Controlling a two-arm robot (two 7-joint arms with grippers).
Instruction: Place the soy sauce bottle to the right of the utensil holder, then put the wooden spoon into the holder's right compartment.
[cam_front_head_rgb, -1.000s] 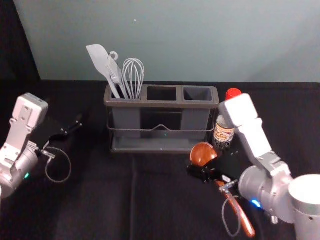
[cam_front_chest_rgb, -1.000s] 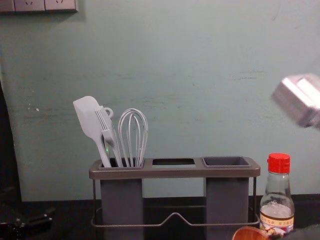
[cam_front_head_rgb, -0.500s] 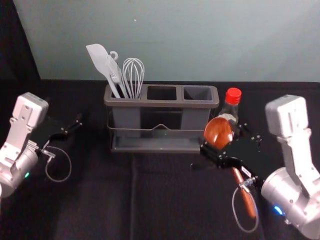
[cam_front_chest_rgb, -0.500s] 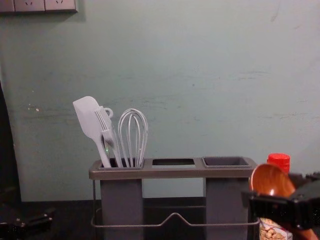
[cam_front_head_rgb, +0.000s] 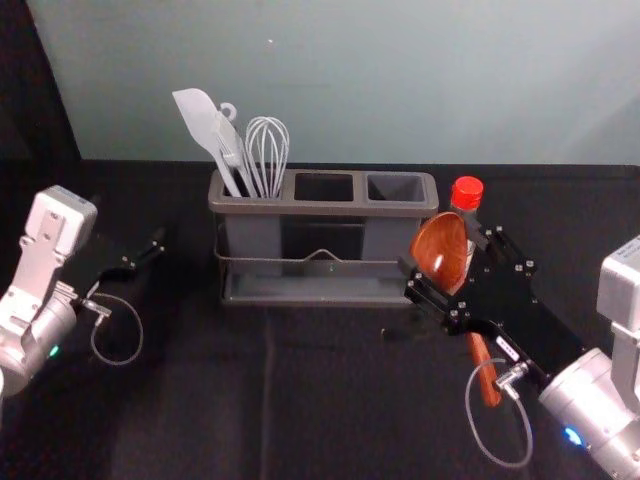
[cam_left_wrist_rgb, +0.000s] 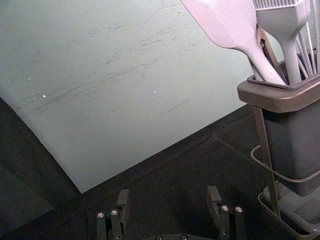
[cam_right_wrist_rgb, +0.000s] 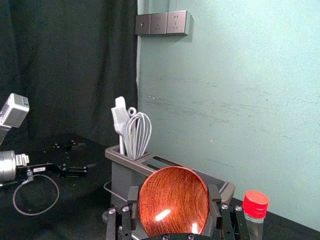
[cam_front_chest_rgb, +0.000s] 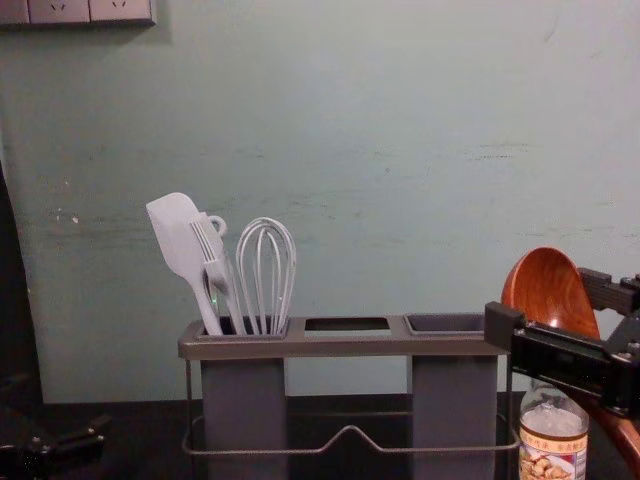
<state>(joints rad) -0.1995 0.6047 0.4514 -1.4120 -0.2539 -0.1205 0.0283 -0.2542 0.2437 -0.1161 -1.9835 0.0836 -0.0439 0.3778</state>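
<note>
The right compartment (cam_front_head_rgb: 395, 188) lies ahead-left of the right tool (cam_front_head_rgb: 446, 258), seemingly part-closed around the bowl-up wooden spoon (cam_front_head_rgb: 436, 242), the empty, spread left tool (cam_left_wrist_rgb: 168, 192) well apart

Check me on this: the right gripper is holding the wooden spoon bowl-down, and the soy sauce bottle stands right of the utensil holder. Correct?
No, the wooden spoon is bowl-up, its handle below, as the chest view shows. The right gripper does hold it, and the soy sauce bottle does stand right of the utensil holder.
</note>
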